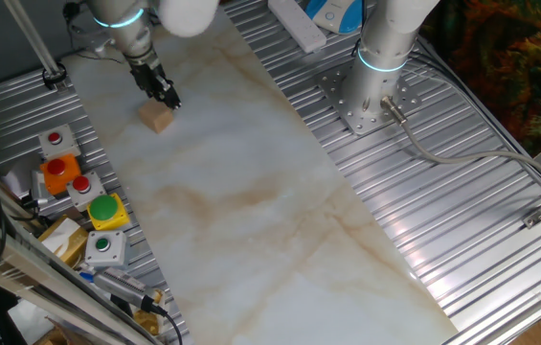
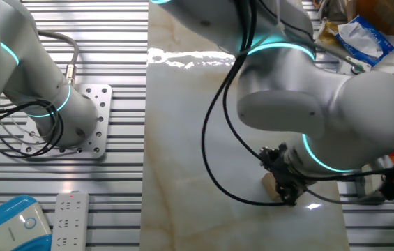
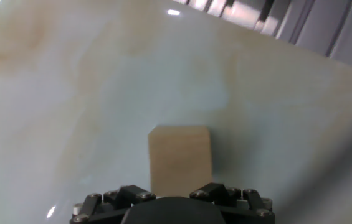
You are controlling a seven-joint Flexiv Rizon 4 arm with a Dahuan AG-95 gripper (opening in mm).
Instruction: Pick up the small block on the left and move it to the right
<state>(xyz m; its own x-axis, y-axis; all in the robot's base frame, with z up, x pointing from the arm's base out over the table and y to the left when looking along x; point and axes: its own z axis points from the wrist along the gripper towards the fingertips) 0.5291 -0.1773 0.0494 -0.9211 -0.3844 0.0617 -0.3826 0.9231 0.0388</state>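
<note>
The gripper point(image 1: 167, 97) hangs just above the small block point(image 1: 156, 117), which sits on the marble tabletop point(image 1: 251, 211) near the far-left part of the slab in the one fixed view. In the hand view the block point(image 3: 180, 158) sits dead centre under the hand, its near edge tucked behind the gripper body, and the fingertips themselves show at the bottom edge, spread apart. So the fingers are open, but whether they are already on the wood cannot be told from here; in the other fixed view the wrist hides most of the block point(image 2: 272, 185).

The risk looks simple: a descent slightly off-centre could clip a top edge and tip or skid the cube on that glossy surface. A weak pinch could let it twist out on the lift.

On room, the button boxes point(image 1: 83, 192) line the slab's edge near the block, on the ribbed metal. The other way, the marble runs wide and bare, so the carry looks unobstructed. The second arm's base point(image 1: 366, 96) stands on the ribbed metal off the slab's other edge.
</note>
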